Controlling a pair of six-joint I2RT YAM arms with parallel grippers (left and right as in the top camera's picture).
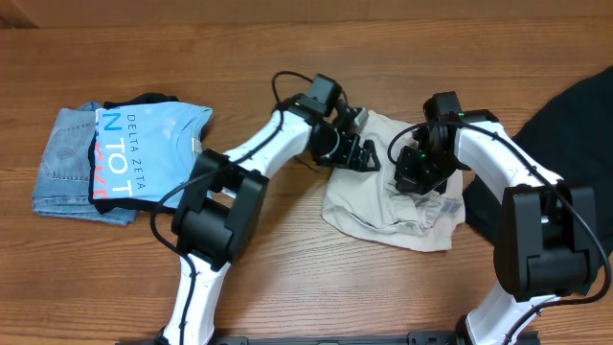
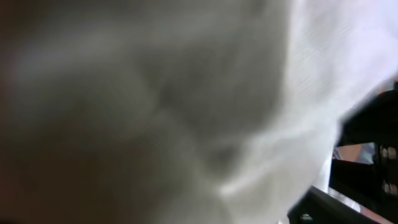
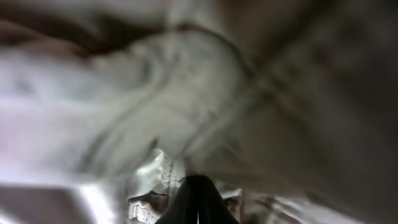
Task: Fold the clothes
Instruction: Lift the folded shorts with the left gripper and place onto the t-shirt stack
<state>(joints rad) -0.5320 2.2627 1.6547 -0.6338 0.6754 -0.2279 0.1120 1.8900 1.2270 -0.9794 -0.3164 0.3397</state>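
The pale beige shorts [image 1: 383, 211] lie rumpled on the wooden table right of centre. My left gripper [image 1: 359, 153] is at their upper left edge. In the left wrist view blurred pale cloth [image 2: 186, 112] fills the frame and hides the jaws, which are still wide open. My right gripper [image 1: 417, 174] is at the shorts' upper right part. In the right wrist view its dark fingertips [image 3: 198, 202] meet together, pressed into creased beige cloth [image 3: 186, 93] with a small white tag [image 3: 155, 177] beside them.
A folded stack sits at the left: blue jeans [image 1: 59, 168] with the light blue "DELTA ZETA" T-shirt [image 1: 148, 153] on top. A large black garment [image 1: 570, 120] lies at the right edge, close to the right arm.
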